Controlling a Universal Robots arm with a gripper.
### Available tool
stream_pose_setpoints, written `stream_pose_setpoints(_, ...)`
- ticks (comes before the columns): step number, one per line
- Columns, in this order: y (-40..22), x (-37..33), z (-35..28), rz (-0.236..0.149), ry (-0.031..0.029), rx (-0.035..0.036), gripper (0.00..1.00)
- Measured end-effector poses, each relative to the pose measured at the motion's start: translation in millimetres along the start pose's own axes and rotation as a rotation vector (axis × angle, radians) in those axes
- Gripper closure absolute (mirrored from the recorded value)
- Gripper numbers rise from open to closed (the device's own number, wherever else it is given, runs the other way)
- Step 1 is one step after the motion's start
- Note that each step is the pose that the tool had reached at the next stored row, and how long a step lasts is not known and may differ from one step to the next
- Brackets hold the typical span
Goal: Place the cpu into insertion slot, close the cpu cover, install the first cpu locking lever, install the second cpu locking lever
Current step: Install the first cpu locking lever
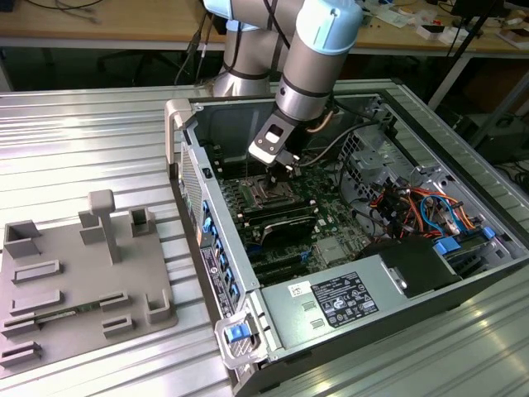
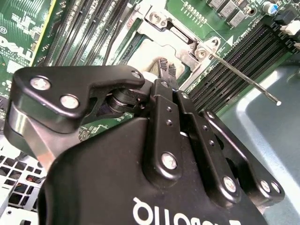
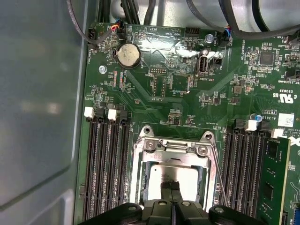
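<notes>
The gripper point(image 3: 171, 186), its fingers closed together, points straight down at the cpu point(image 3: 188, 182) lying flat directly beneath.

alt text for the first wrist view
The gripper, fingers together, sits over the silver cpu lying in the insertion slot. Green motherboard surrounds it, with black memory slots on both sides.

robotics lab, by the look: robot arm point(image 1: 318, 58) over open pc case point(image 1: 248, 116) on ribbed metal table point(image 1: 83, 132), grey fixture plate point(image 1: 74, 273) alongside, wooden workbench point(image 1: 124, 21) behind, cables point(image 1: 83, 10) strewn.
</notes>
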State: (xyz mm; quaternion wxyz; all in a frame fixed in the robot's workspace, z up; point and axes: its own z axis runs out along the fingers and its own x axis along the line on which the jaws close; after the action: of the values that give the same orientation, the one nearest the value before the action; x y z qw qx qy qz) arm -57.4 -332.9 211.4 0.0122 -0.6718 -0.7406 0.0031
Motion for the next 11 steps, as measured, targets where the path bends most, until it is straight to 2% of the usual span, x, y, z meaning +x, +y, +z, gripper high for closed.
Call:
stream_pose_setpoints(4, 0.6, 0.0, -0.3, 0.0, 0.0, 0.0, 0.89)
stream_pose_setpoints(11, 0.5, 0.0, -7.1, 0.0, 0.0001, 0.0, 0.89)
